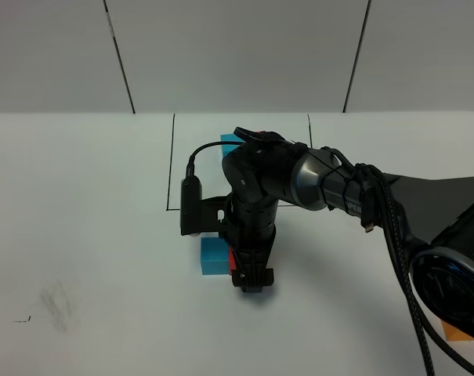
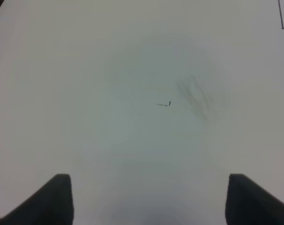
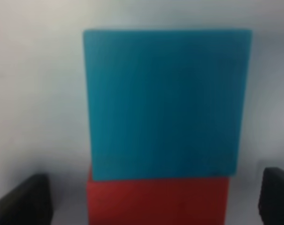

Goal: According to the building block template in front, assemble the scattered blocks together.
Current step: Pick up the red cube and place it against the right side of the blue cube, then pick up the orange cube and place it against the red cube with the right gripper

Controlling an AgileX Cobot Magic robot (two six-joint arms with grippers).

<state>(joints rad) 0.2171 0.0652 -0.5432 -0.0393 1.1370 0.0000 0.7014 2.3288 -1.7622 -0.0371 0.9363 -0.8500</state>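
Right claw (image 3: 153,201): jaws spread wide astride the red cube (image 3: 158,208), gripping nothing; that cube sits flush against the blue cube (image 3: 165,103), just in front of the black frame (image 1: 174,164) around the building block template (image 1: 230,142), which the arm mostly hides. Advised handling: lift straight up so neither finger nudges the pair. Bare table lies open to left and front; orange cube (image 1: 456,330) lies well apart at the right edge; left claw (image 2: 149,201) open, empty.

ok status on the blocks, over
Right tool open, straddling red cube, which sits against blue cube. Left tool open, holding nothing. Orange cube apart, partly behind right arm.
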